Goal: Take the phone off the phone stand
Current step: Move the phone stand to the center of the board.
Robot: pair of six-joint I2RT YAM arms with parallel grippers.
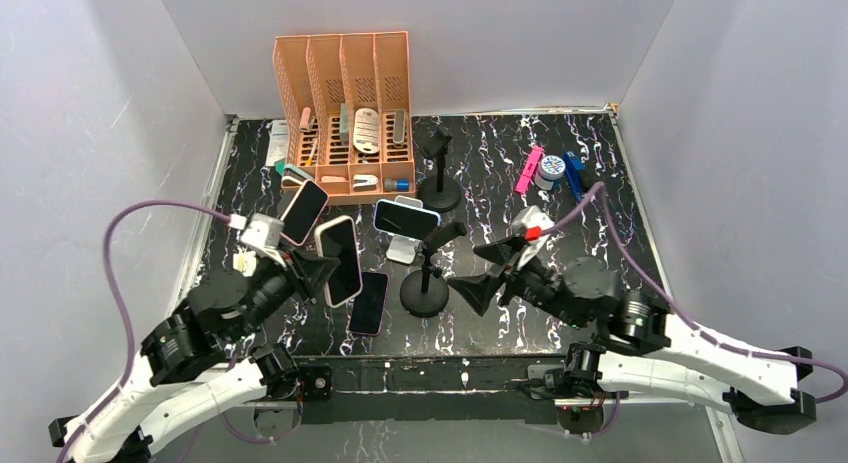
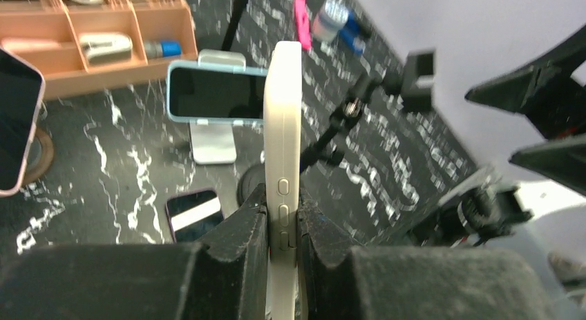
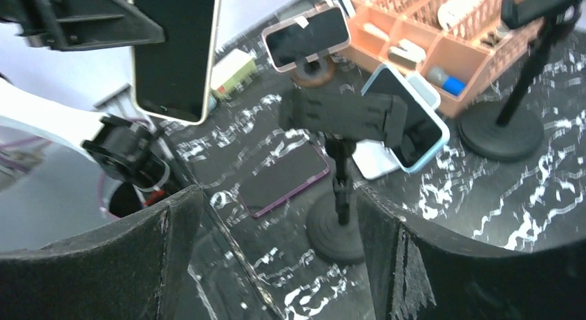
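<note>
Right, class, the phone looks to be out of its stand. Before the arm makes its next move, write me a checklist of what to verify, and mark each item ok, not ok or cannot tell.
1. left gripper clamped on the cream phone: ok.
2. Cream phone clear of the black stand, whose clamp is empty: ok.
3. right gripper open and holding nothing: ok.
4. Free landing spot on the table under the phone: cannot tell; the purple phone lies flat close by.
5. blue-cased phone apart from both grippers: ok.
</note>
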